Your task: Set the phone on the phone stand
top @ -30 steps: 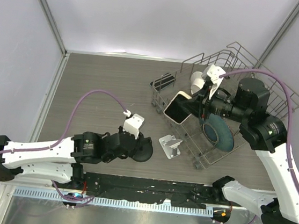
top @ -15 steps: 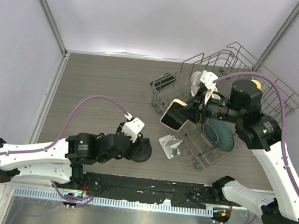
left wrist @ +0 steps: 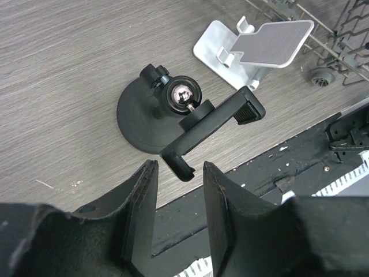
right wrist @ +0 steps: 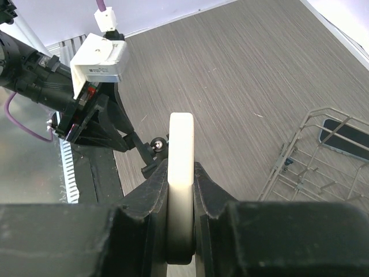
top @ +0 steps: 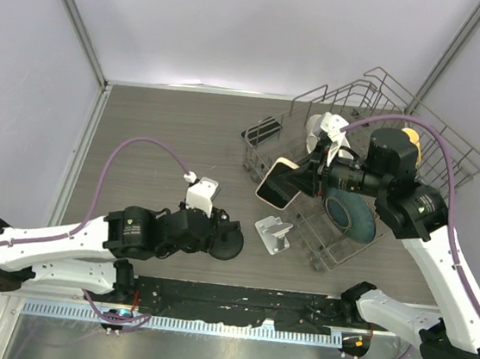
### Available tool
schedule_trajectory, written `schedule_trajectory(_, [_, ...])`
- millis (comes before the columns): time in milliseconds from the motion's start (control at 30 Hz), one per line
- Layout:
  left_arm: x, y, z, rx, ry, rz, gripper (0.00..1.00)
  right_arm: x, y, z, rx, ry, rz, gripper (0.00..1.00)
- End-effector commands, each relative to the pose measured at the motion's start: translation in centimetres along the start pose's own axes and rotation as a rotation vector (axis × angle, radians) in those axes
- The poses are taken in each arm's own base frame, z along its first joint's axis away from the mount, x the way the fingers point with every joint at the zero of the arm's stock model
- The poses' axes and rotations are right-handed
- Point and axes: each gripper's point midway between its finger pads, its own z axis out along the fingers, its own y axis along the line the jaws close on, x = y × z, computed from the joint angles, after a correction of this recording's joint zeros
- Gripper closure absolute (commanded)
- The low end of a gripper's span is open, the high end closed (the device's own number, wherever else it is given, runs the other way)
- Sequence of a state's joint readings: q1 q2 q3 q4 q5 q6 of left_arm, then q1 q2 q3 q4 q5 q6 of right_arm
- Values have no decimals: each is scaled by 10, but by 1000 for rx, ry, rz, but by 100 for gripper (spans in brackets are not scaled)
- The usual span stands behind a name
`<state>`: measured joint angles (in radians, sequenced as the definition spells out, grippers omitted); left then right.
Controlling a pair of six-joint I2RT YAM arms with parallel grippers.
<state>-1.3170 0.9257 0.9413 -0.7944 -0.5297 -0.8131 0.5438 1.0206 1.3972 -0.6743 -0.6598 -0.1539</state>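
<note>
the right arm (top: 426, 218) has moved the phone (top: 279, 182) only slightly left and lower in the past second, by the left edge of the wire dish rack (top: 379, 72). the left arm (top: 68, 242) has drawn back a little from the black clamp mount (top: 228, 243). that shift puts the carry well under way with the placing not yet done, and it looks as if the left arm is clearing room for the approach. the right jaws are pinched tight on the phone's lower half, and the rest of it sticks out past their tips. the left jaws stand partly apart with nothing between them. the black clamp mount (left wrist: 173, 109) lies on the counter (top: 159, 127) just ahead of their tips, its clamp arm tipped over beside the ball joint. the silver phone stand (left wrist: 253, 52) sits farther ahead and to the right of them, upright and bare. from the right jaws, the silver phone stand (top: 273, 233) is ahead of the tips and below, near but apart from the phone. which of the two holders is the target cannot be settled from here. the phone is a slim slab in a cream case with rounded corners, its dark screen turned up and to the left. seen edge-on from the right wrist, the phone (right wrist: 181, 173) rises straight between the jaws.
</note>
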Motion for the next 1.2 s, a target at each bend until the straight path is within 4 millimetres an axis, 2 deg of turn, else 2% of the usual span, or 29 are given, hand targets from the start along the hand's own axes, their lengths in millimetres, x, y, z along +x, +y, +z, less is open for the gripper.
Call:
schedule_trajectory(0, [-8, 4, -3, -75, 2, -63, 63, -37, 7, -11, 9, -136, -76, 100])
schedule_trajectory(333, [-16, 9, 9, -140, -51, -5, 74, -36, 7, -8, 6, -137, -39, 100])
schedule_trajectory(500, [-20, 14, 14, -150, -108, 22, 86, -33, 8, -4, 1, -132, -29, 100])
schedule_trajectory(567, [-20, 16, 15, -161, -116, 45, 87, -32, 7, -3, 7, -131, -26, 100])
schedule_trajectory(700, [-24, 14, 16, -148, -147, 70, 88, -31, 8, -3, 6, -132, -26, 100])
schedule_trajectory(867, [-25, 8, 16, -102, -153, 90, 66, -28, 9, 1, -7, -122, -19, 100])
schedule_trajectory(1000, [-24, 8, 18, -111, -149, 93, 74, -26, 10, 3, -9, -116, -18, 100])
schedule_trajectory(1167, [-25, 6, 20, -110, -154, 96, 76, -26, 11, 3, -12, -115, -18, 100])
